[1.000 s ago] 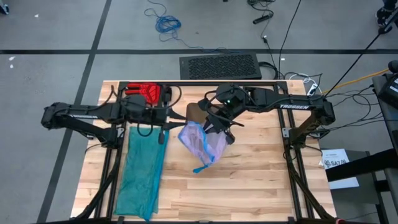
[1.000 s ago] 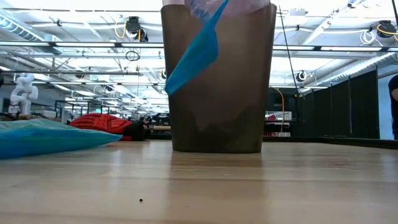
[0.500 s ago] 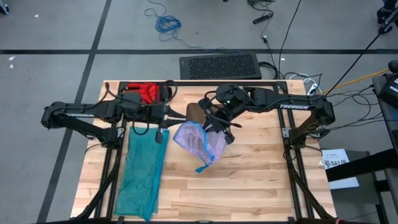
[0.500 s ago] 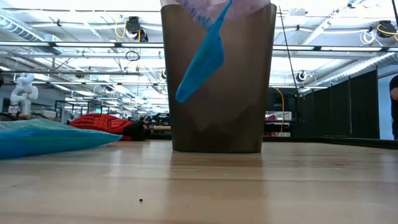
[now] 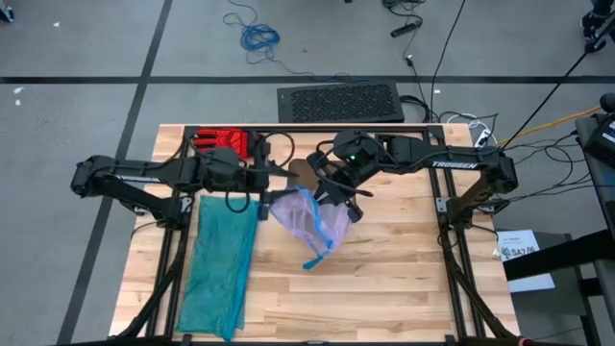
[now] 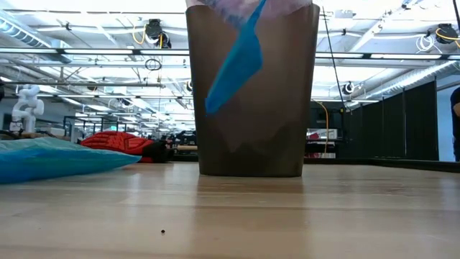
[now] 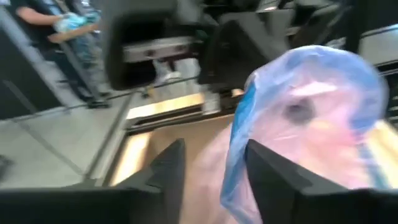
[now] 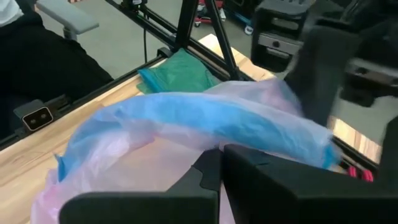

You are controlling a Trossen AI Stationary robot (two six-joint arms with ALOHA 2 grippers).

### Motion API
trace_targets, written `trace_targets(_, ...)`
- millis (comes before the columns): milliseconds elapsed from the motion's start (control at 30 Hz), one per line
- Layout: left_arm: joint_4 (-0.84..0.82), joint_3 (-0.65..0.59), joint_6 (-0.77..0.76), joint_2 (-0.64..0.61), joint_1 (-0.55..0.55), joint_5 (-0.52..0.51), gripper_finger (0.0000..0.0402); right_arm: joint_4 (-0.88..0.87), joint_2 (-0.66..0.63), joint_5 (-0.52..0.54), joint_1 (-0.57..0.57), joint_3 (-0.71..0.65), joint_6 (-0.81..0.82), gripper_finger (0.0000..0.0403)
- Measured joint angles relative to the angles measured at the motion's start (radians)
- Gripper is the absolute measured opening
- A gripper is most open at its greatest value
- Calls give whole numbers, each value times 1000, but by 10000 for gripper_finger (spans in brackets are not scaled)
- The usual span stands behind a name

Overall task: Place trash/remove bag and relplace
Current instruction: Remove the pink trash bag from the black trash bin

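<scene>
The thin pink-white bag (image 5: 309, 216) with its blue drawstring hem bulges over the brown bin (image 6: 251, 108) at mid-table. One blue loop (image 6: 233, 65) hangs down the bin's front. My right gripper (image 5: 338, 197) is shut at the bag's far right rim. My left gripper (image 5: 266, 183) hovers open at the bag's left side. In the left wrist view the blue hem (image 7: 239, 143) runs down between its fingers (image 7: 267, 177); whether it touches them, I cannot tell. The trash is hidden. My right gripper holds the bag by its upper rim, where the blue hem (image 8: 205, 127) runs across just above the shut fingertips (image 8: 261, 171). The fingers slant down from the table's right. The fingertips themselves cover the spot they pinch. The film bulges slack over the bin.
A teal-green plastic bag (image 5: 221, 259) lies flat on the table's left half, below the left arm. A red glove (image 5: 221, 142) sits at the far left edge. Bare wood lies near and right of the bin (image 5: 404, 279).
My left gripper has moved toward the table's right, closer to the bag's left side. The hanging blue loop has swung a little toward the right across the bin's front. My right gripper has kept still.
</scene>
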Motion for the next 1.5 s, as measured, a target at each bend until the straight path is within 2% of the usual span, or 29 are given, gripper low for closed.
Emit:
trace_targets(100, -1, 11, 63, 0, -15, -50, 89, -10, 0, 3, 0, 0, 0, 0)
trace_targets(167, -4, 28, 96, 0, -32, -54, 31, -12, 0, 35, 0, 0, 0, 0)
trace_targets(200, -14, 42, 105, 0, -40, -54, 17, -14, 0, 59, 1, 0, 0, 0)
trace_targets(300, -43, 70, 144, -1, -75, -80, 5, -30, 0, 149, 1, 0, 1, 0)
trace_targets(433, -54, 81, 199, -1, -137, -192, 2, -40, 0, 254, 1, 0, 21, 0)
trace_targets(633, -53, 82, 261, 2, -227, -362, 1, -48, -1, 311, 1, 0, 85, 7)
trace_targets(767, -66, 83, 277, 4, -274, -430, 1, -52, -14, 317, 0, -1, 118, 45)
trace_targets(933, -69, 83, 284, 4, -313, -474, 1, -37, -45, 352, -11, 0, 124, 119)
trace_targets(1033, -66, 83, 289, 4, -323, -476, 0, -38, -49, 307, -30, 0, 81, 163)
trace_targets(1167, -65, 83, 289, 4, -326, -476, 0, -10, -36, 131, -56, 0, 103, 199)
trace_targets(1233, -59, 83, 289, 4, -326, -476, 0, 9, -16, 78, -62, 0, 104, 207)
trace_targets(1400, -44, 83, 291, 4, -326, -476, 0, 46, 51, 51, -62, 0, 52, 200)
trace_targets(1500, -41, 83, 290, 4, -326, -476, 0, 46, 86, 44, -60, 0, 44, 153)
